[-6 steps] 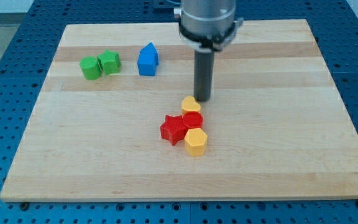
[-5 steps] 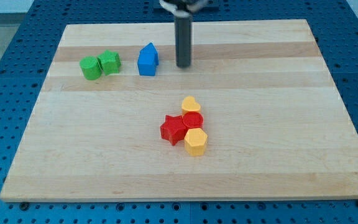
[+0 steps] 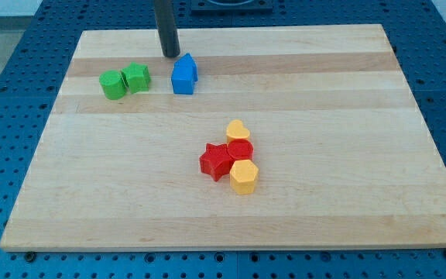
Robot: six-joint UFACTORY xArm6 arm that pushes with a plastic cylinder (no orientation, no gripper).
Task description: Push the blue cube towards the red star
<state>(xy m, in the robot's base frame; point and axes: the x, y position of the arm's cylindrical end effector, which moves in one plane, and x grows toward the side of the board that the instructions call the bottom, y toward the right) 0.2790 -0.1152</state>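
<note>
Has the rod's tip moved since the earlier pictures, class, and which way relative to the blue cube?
Yes. My tip has gone from the blue cube's right to just above its upper left, towards the view's top-left; the cube has not shifted.

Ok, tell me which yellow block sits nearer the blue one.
The yellow heart, at the cluster's upper end; the other yellow block lies at the bottom end, farther from the blue cube.

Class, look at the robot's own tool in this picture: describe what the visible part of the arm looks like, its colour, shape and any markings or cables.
Only a straight, round rod shows, dark grey to black, plain and smooth, running out of the view's top. My tip is its blunt lower end. No cables, markings or labels are visible.
</note>
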